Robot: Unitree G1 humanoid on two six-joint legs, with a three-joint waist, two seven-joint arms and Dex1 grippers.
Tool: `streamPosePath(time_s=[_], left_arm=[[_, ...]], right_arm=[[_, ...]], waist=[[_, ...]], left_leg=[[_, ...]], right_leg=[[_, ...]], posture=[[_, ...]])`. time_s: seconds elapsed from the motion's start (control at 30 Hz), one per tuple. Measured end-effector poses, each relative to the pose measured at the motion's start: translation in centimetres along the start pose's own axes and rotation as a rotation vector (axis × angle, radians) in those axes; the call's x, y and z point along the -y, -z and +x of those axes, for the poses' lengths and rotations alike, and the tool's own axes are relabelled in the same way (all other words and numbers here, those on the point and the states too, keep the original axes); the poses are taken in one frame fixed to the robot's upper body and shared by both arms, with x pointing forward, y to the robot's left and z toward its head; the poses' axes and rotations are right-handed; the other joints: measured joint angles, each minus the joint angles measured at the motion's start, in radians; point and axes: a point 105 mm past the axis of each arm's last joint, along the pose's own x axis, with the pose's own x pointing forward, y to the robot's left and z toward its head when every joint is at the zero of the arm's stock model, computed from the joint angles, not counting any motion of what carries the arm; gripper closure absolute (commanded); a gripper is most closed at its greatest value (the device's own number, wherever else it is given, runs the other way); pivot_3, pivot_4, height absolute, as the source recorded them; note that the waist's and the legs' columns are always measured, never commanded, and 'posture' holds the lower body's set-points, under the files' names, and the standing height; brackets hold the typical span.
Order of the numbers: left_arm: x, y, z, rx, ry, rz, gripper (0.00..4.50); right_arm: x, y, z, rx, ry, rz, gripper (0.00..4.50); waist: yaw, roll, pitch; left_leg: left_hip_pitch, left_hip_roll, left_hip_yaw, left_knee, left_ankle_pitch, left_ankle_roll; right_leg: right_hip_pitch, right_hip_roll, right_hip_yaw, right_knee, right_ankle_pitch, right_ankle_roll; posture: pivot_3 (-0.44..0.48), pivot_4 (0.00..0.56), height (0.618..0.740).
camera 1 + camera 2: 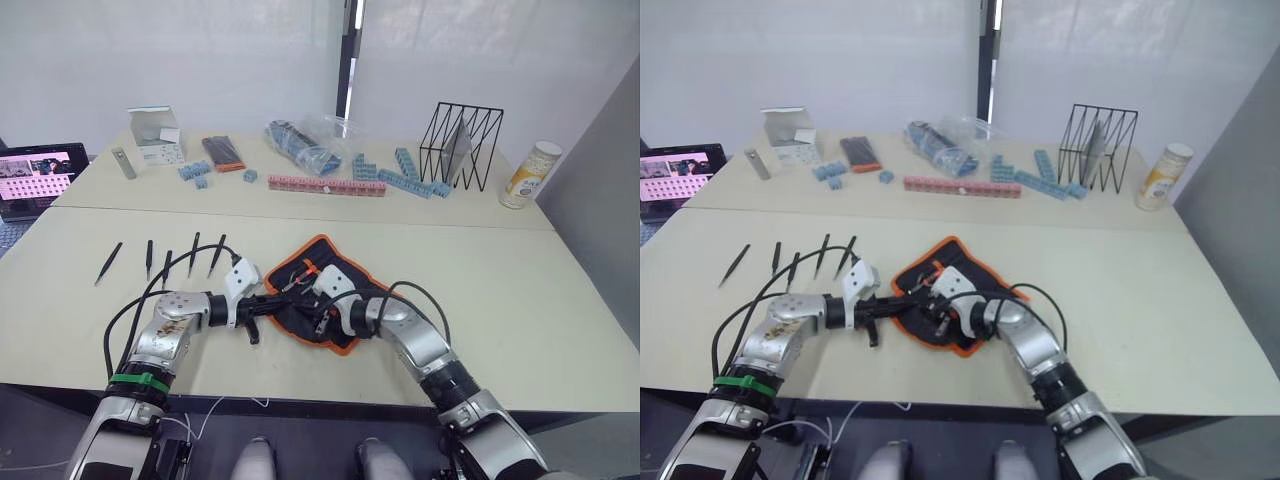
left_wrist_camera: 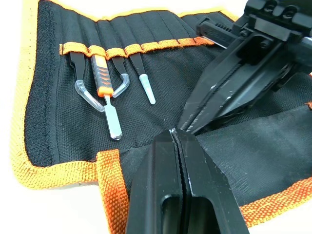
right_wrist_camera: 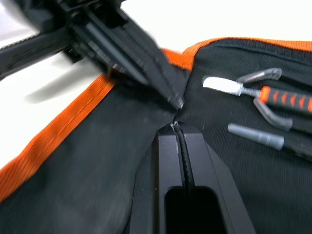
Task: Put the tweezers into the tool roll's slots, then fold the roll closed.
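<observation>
five tweezers point(image 1: 165, 258) lie loose on the table point(image 1: 560, 300), a row in the left-centre of the head view, each running roughly near-to-far, none slotted yet. the tool roll point(image 1: 335, 285) sits open at centre frame, its slot row point(image 2: 136, 48) already holding a few other tools, one with an orange handle point(image 2: 100, 73).

both your grippers are down on the roll, tips nearly meeting. left gripper point(image 2: 176, 135) shows its fingers pressed together, apparently pinching black fabric at the lower flap. right gripper point(image 3: 175, 127) is likewise clamped, fingers closed with a black edge or strap seeming to run between them; exactly what it grips, i can't tell.

here's what matters: the tweezers lie to the left of the roll, just beyond your left arm, well apart from the right one. so the left gripper is the nearer one, and it would need to let go of the cloth first, then come down across a tweezer's narrow width.
</observation>
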Motion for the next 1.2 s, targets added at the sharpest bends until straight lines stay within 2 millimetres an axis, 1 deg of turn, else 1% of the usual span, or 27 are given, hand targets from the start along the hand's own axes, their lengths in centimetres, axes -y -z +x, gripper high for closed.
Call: streamPosePath(time_s=[0.07, 0.13, 0.2, 0.3, 0.43, 0.53, 0.67, 0.73, 0.77, 0.8, 0.87, 0.9, 0.97, 1.03, 1.07, 1.1, 1.17, 1.2], left_arm=[[0.0, 0.1, -0.1, -0.002, 0.0, 0.007, 4.48], [-0.1, 0.2, -0.1, -0.007, 0.0, 0.014, 4.48], [-0.1, 0.3, -0.2, -0.014, -0.003, 0.019, 4.48], [-0.2, 0.5, -0.3, -0.024, -0.006, 0.023, 4.48], [-0.2, 0.6, -0.3, -0.026, -0.005, 0.031, 4.48], [-0.3, 0.7, -0.4, -0.026, -0.004, 0.03, 4.48], [-0.4, 0.5, -0.6, 0.006, -0.008, -0.009, 4.48], [-0.5, 0.3, -1.0, 0.047, -0.012, -0.061, 4.48], [-0.6, 0.2, -1.5, 0.072, -0.014, -0.081, 4.48], [-0.7, 0.0, -2.1, 0.097, -0.017, -0.104, 4.48], [-1.5, -1.3, -4.2, 0.156, -0.04, -0.131, 4.48], [-2.1, -2.3, -5.7, 0.188, -0.061, -0.144, 4.48], [-3.4, -3.5, -8.6, 0.221, -0.13, -0.149, 4.48], [-5.1, -3.8, -12.3, 0.227, -0.264, -0.144, 4.48], [-5.8, -3.4, -13.8, 0.221, -0.327, -0.153, 4.5], [-6.3, -2.8, -15.1, 0.211, -0.392, -0.158, 4.24], [-7.2, -0.2, -18.5, 0.152, -0.562, -0.186, 3.69], [-7.4, 1.3, -20.3, 0.123, -0.651, -0.21, 3.33]], right_arm=[[-0.6, 0.3, -0.8, -0.003, -0.005, -0.009, 4.5], [-1.5, 0.9, -2.2, -0.022, -0.002, -0.016, 4.5], [-2.4, 1.3, -3.4, -0.044, 0.003, -0.03, 4.5], [-3.1, 1.8, -4.6, -0.079, 0.017, -0.053, 4.5], [-3.7, 2.2, -5.6, -0.098, 0.042, -0.063, 4.5], [-3.6, 2.1, -5.8, -0.095, 0.06, -0.065, 4.5], [-3.5, 1.6, -5.7, -0.06, 0.069, -0.042, 4.5], [-3.2, 1.0, -6.0, -0.024, 0.077, -0.02, 4.5], [-3.1, 0.3, -6.3, 0.005, 0.079, -0.011, 4.5], [-3.0, -0.5, -6.7, 0.039, 0.084, -0.004, 4.5], [-2.6, -2.5, -7.9, 0.124, 0.097, 0.024, 4.5], [-2.4, -3.7, -8.9, 0.172, 0.105, 0.051, 4.5], [-1.9, -5.2, -10.5, 0.243, 0.13, 0.095, 4.5], [-0.7, -6.1, -12.6, 0.286, 0.211, 0.122, 4.5], [-0.1, -6.1, -13.6, 0.287, 0.256, 0.129, 4.24], [0.5, -5.7, -14.6, 0.28, 0.307, 0.141, 3.96], [1.5, -3.7, -16.5, 0.224, 0.422, 0.177, 3.38], [2.0, -2.4, -17.4, 0.185, 0.483, 0.195, 3.01]], waist=[[-0.001, 0.0, -0.001], [0.0, 0.0, -0.003], [-0.001, 0.001, -0.005], [-0.004, 0.0, -0.007], [-0.008, -0.002, -0.009], [-0.009, -0.002, -0.009], [-0.011, -0.002, -0.009], [-0.012, -0.004, -0.007], [-0.013, -0.004, -0.006], [-0.014, -0.005, -0.005], [-0.013, -0.008, -0.002], [-0.013, -0.009, -0.001], [-0.012, -0.009, 0.0], [-0.013, -0.009, 0.0], [-0.013, -0.009, 0.0], [-0.012, -0.009, 0.0], [-0.01, -0.009, 0.0], [-0.01, -0.009, 0.0]], left_leg=[[0.0, 0.0, 0.0, -0.001, 0.0, 0.0], [0.0, 0.0, 0.0, -0.001, -0.001, -0.001], [0.001, 0.0, 0.0, -0.001, -0.005, -0.008], [0.005, 0.0, 0.001, -0.001, -0.006, -0.009], [0.008, 0.0, 0.002, -0.001, -0.007, -0.01], [0.007, 0.0, 0.002, -0.001, -0.007, -0.01], [0.005, 0.0, 0.003, -0.001, -0.007, -0.01], [0.0, 0.0, 0.003, -0.001, -0.006, -0.01], [-0.001, 0.0, 0.003, -0.001, -0.006, -0.01], [-0.002, 0.0, 0.002, -0.001, -0.006, -0.01], [-0.004, 0.001, 0.001, -0.002, -0.006, -0.01], [-0.004, 0.001, 0.001, -0.002, -0.006, -0.01], [-0.005, 0.001, 0.001, -0.002, -0.006, -0.009], [-0.004, 0.0, 0.001, -0.003, -0.007, -0.009], [-0.004, 0.0, 0.002, -0.003, -0.007, -0.009], [-0.004, 0.0, 0.002, -0.004, -0.008, -0.009], [-0.004, 0.0, 0.002, -0.009, -0.008, -0.009], [-0.004, 0.0, 0.003, -0.011, -0.008, -0.009]], right_leg=[[0.0, 0.0, 0.0, 0.0, 0.0, 0.0], [0.0, 0.0, 0.0, 0.0, -0.001, -0.001], [0.0, 0.0, 0.0, -0.001, -0.001, -0.001], [0.0, -0.001, 0.0, -0.001, -0.002, -0.002], [0.0, -0.002, 0.0, -0.004, -0.002, -0.002], [0.0, -0.003, 0.0, -0.005, -0.002, -0.002], [0.0, -0.003, 0.0, -0.004, -0.002, -0.002], [-0.003, -0.002, 0.0, -0.003, -0.002, -0.002], [-0.004, -0.002, 0.0, -0.003, -0.002, -0.002], [-0.005, -0.002, 0.0, -0.003, -0.002, -0.002], [-0.006, -0.001, 0.0, -0.002, -0.002, -0.002], [-0.005, -0.001, 0.0, -0.003, -0.002, -0.002], [-0.005, -0.002, 0.0, -0.004, -0.002, -0.002], [-0.005, -0.002, 0.0, -0.005, -0.002, -0.002], [-0.005, -0.003, -0.001, -0.006, -0.002, -0.002], [-0.005, -0.003, -0.001, -0.007, -0.002, -0.002], [-0.005, -0.003, -0.001, -0.013, -0.002, -0.002], [-0.005, -0.004, -0.001, -0.016, -0.002, -0.003]], posture=[[0.0, 0.15, 0.74], [0.0, 0.15, 0.74], [0.0, 0.15, 0.74], [0.0, 0.15, 0.74], [0.0, 0.15, 0.74], [0.0, 0.15, 0.74], [0.0, 0.15, 0.74], [0.0, 0.15, 0.74], [0.0, 0.15, 0.74], [0.0, 0.15, 0.74], [0.0, 0.15, 0.74], [0.0, 0.15, 0.74], [0.0, 0.15, 0.74], [0.0, 0.15, 0.74], [0.0, 0.15, 0.74], [0.0, 0.15, 0.74], [0.0, 0.15, 0.74], [0.0, 0.15, 0.74]])
